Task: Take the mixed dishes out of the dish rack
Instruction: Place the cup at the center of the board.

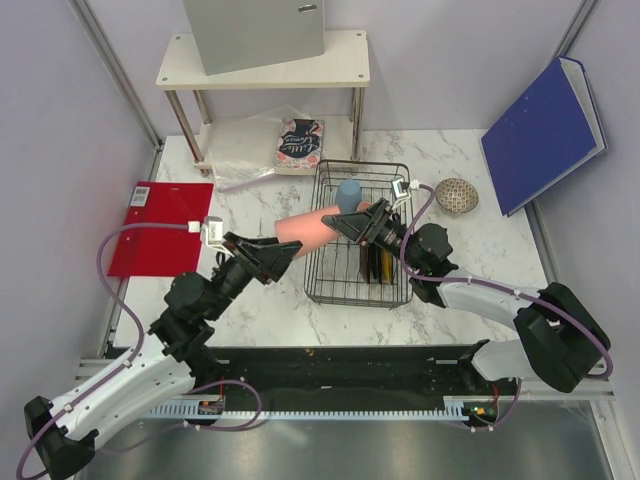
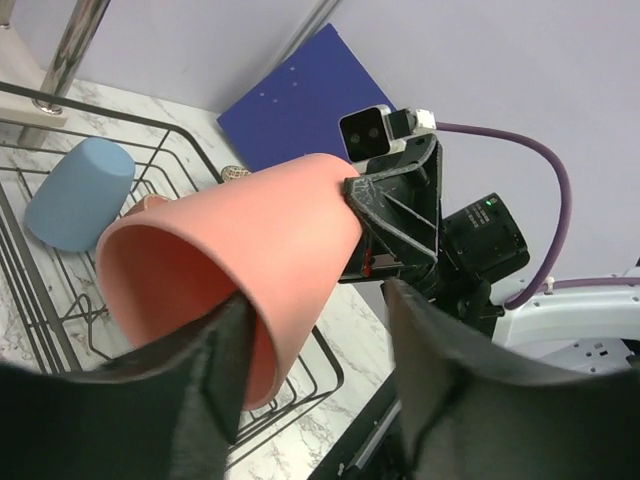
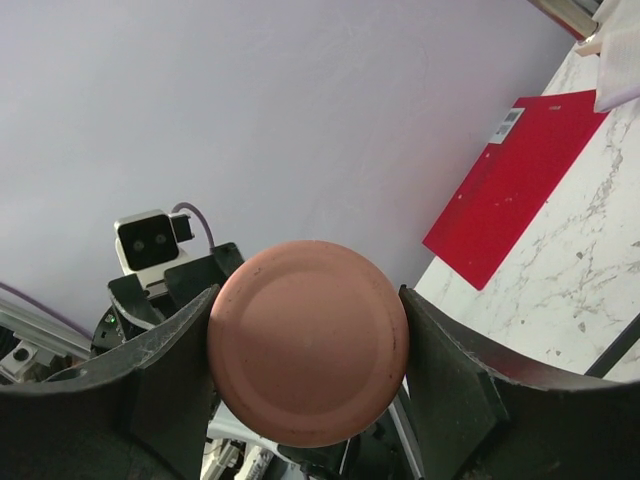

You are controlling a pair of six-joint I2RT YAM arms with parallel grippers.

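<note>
the unloading looks partly done. the speckled bowl (image 1: 456,195) sits on the table to the right of the dish rack (image 1: 340,288). the pink cup (image 1: 312,228) lies sideways in the air over the rack's left edge. the right gripper (image 1: 347,222) is clamped on its base. the left gripper (image 1: 287,249) is spread around the rim wall, with one finger (image 2: 440,390) apart from the cup. a blue cup (image 1: 348,194) at the rack's far end and the dark plates (image 1: 378,262) on edge inside it are left to take out.
</note>
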